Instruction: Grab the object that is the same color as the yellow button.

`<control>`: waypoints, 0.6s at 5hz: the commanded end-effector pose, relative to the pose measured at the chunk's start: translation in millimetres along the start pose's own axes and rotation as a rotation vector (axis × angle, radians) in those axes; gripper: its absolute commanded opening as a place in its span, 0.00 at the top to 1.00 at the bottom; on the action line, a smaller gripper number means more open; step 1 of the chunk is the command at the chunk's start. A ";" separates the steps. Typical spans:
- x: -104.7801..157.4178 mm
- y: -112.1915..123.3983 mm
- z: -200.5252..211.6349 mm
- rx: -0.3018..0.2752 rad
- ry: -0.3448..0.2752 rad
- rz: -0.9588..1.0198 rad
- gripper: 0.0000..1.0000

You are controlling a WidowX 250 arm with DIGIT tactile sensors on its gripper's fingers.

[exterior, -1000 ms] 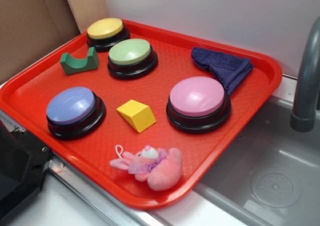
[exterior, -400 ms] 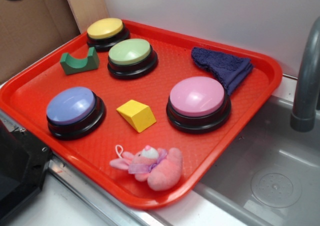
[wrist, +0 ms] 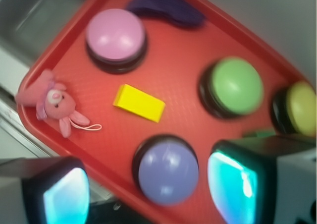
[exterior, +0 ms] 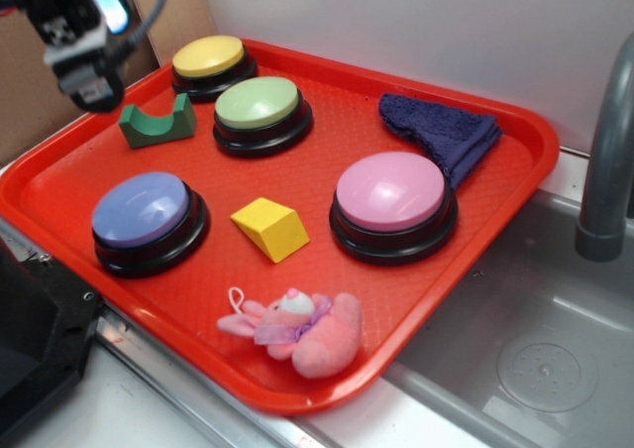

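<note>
Gripper high over the red tray's far-left corner, near the green arch block — fingers spread, empty. Yellow wedge lies flat mid-tray, between purple button and pink button, touching neither. Yellow button at the back — well apart from it.

kitchen counter, steel sink, faucet

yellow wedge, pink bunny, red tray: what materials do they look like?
Yellow wedge: solid, matte, flat hard faces with crisp edges; painted wood or plastic, can't tell which.
Pink bunny: plush fabric, fuzzy soft outline, with a thin cord loop.
Red tray: moulded plastic, slightly glossy rim, fine textured grid on the floor.
</note>
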State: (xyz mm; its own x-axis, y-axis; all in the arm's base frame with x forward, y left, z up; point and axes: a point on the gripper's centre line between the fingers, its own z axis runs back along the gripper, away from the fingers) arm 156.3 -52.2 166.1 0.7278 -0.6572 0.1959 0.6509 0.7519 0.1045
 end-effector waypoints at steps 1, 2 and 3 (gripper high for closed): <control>16.9 2.7 -53.4 -0.079 -0.163 -0.478 0.00; 20.7 -2.0 -81.2 -0.170 -0.219 -0.673 0.00; 21.8 -7.5 -104.5 -0.225 -0.229 -0.763 0.00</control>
State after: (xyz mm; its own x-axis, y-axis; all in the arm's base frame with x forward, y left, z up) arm 193.5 -75.2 61.4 0.0375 -0.9378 0.3452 0.9956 0.0647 0.0678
